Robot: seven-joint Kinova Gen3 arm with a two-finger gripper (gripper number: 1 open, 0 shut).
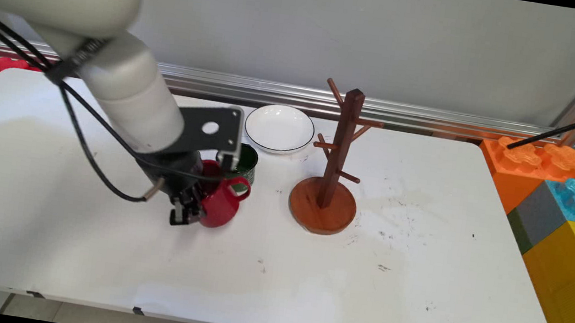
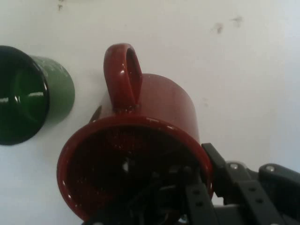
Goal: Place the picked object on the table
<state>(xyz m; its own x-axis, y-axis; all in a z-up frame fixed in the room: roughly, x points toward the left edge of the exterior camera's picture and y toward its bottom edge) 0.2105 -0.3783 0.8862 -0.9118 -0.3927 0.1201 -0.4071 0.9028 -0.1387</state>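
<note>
Glossy and dark red, the mug [image 2: 140, 140] fills the hand view, its handle [image 2: 123, 77] pointing to 12 o'clock. One finger [image 2: 220, 173] of the end effector [image 1: 191, 205] sits outside the rim and the other reaches inside, clamped on the mug's wall. On the white desk [image 1: 251, 268], a green mug [image 1: 244, 162] stands just beside it at 1 o'clock, the wooden mug tree [image 1: 331, 173] at 3 o'clock, and a white plate [image 1: 279, 128] beyond.

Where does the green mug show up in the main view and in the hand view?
Main view: the green mug stands left of centre, partly behind the arm's bracket, just beyond the red mug.
Hand view: the green mug sits at the left edge, upper half, its dark inside facing the camera.
Shared landmark: the red mug, right beside it in both, with the tool at its rim.
</note>
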